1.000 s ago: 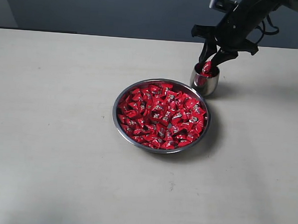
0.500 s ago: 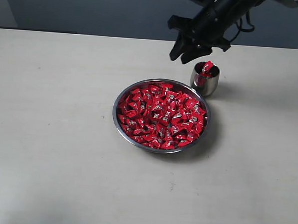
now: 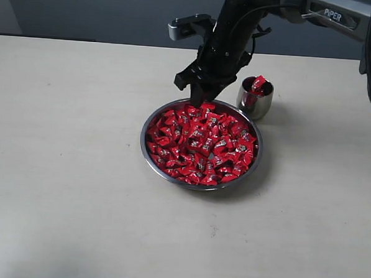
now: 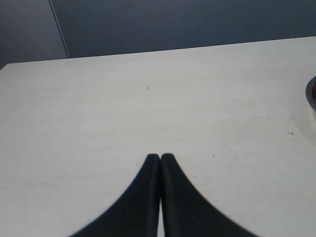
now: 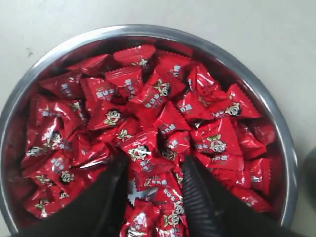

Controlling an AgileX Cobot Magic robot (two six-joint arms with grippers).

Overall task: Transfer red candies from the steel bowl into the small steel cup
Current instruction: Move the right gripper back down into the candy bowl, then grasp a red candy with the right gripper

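Right end effector (image 3: 202,97): spread and empty, above the far side of the steel bowl (image 3: 143,140); its fingers (image 5: 116,192) stood over the wrappers, and contact could not be told.
Left end effector (image 4: 160,159): pressed together, holding nothing, above bare desk (image 4: 148,98).
Red candies (image 3: 201,143): heaped in the bowl, nearly rim to rim.
Small steel cup (image 3: 254,105): upright on the desk just beside the bowl's far-right rim, with one red wrapper poking above its mouth.
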